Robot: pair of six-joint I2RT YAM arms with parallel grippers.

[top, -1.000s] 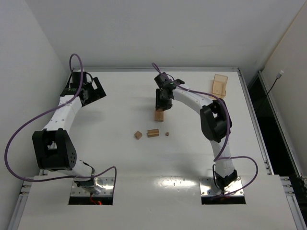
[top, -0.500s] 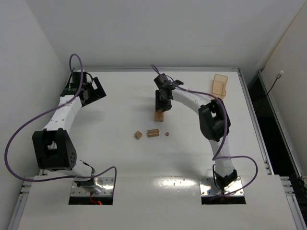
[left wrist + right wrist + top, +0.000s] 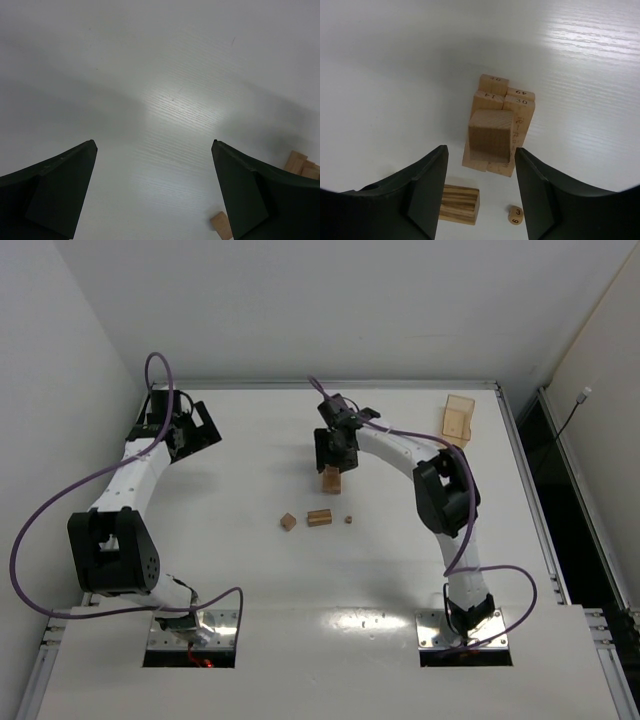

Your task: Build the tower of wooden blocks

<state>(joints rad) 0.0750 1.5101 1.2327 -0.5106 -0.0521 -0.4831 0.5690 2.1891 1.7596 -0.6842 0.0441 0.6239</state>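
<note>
The wood block tower (image 3: 331,478) stands mid-table: several numbered bars side by side with a cube (image 3: 491,135) on top. My right gripper (image 3: 330,452) hangs just above and behind it, open and empty, its fingers (image 3: 425,192) apart from the cube. Loose on the table nearer me lie a striped short bar (image 3: 319,517), a small cube (image 3: 288,521) and a tiny numbered die (image 3: 348,519). In the right wrist view the bar (image 3: 460,203) and die (image 3: 515,215) lie below the tower. My left gripper (image 3: 190,430) is open and empty at the far left.
A translucent amber box (image 3: 458,417) stands at the far right corner of the table (image 3: 250,570). In the left wrist view a small block (image 3: 221,224) and the tower's edge (image 3: 300,165) show at lower right.
My right gripper has opened wider, leaving the cube on top. The left arm has not moved.
</note>
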